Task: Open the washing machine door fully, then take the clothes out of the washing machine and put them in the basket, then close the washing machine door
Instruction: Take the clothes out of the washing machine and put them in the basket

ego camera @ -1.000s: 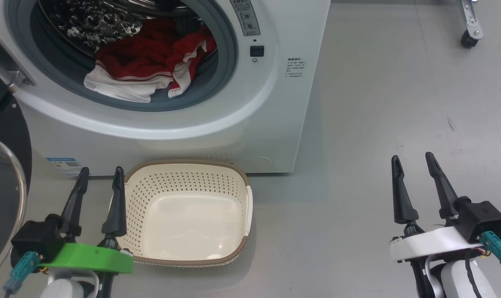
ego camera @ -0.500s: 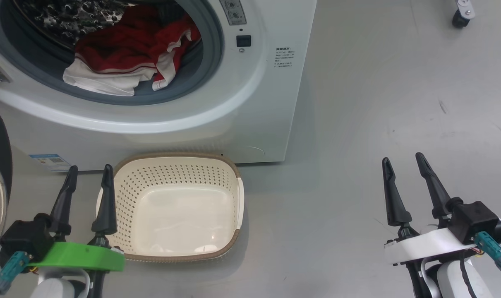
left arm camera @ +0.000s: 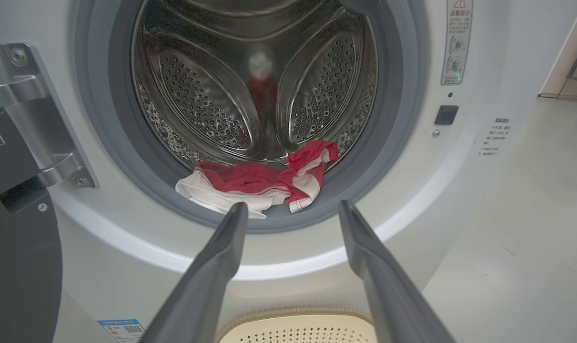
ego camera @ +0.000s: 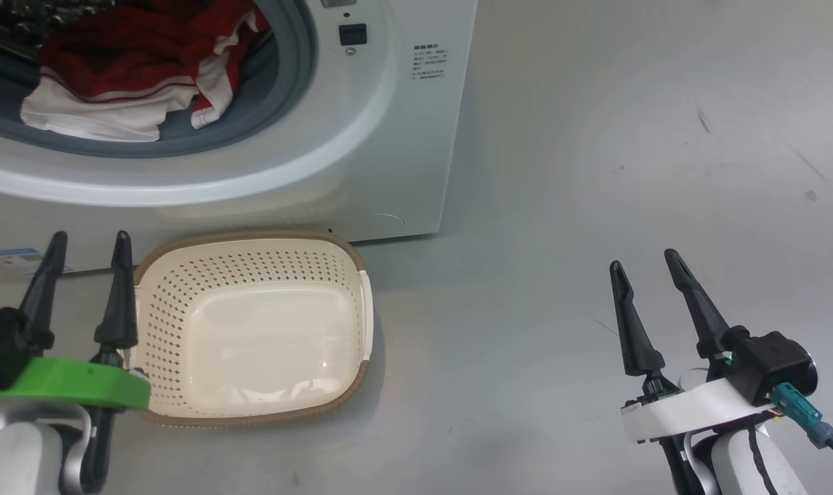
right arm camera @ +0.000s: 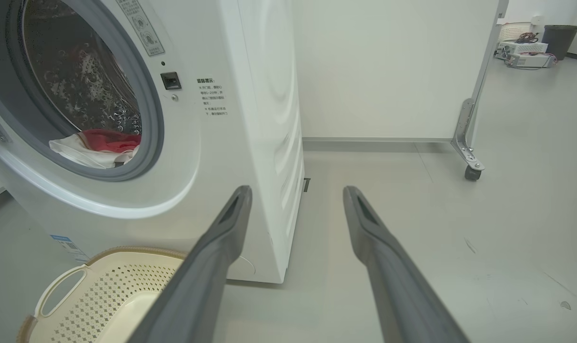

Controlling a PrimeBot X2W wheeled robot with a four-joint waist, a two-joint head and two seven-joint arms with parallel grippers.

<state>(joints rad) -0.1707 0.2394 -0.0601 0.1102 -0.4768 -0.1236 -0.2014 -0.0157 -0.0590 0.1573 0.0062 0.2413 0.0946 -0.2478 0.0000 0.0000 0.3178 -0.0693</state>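
The left hand (ego camera: pixel 89 239) hangs with its two long dark fingers spread and nothing between them. The right hand (ego camera: pixel 644 259) is likewise spread and empty, out over bare grey floor (ego camera: pixel 595 137).

Just beside the left hand's inner finger sits the basket (ego camera: pixel 251 237). It is cream perforated plastic, rounded-rectangular, with a brown woven-look rim and nothing in it. Ahead of that hand, beyond the basket, rises the washing machine (ego camera: pixel 375 137), glossy white, with a grey rubber seal (left arm camera: pixel 393 119) ringing a dimpled steel drum (left arm camera: pixel 197 105).

The clothes (left arm camera: pixel 250 183) lie at the drum's front lip, in line with the gap between the left fingers and well apart from the right hand. They are crumpled red sports fabric with white trim, and one white hem spills onto the seal. On the left hand's outer side stands the washing machine door (left arm camera: pixel 16 267), black-rimmed and swung back on a metal hinge (left arm camera: pixel 45 119).

The garments look light, limp and thin, so they would likely drape and trail when lifted and slide easily off the smooth steel. The bunched red fold in the middle seems a surer hold than the flat white edge, which could slip free or drag on the rubber.
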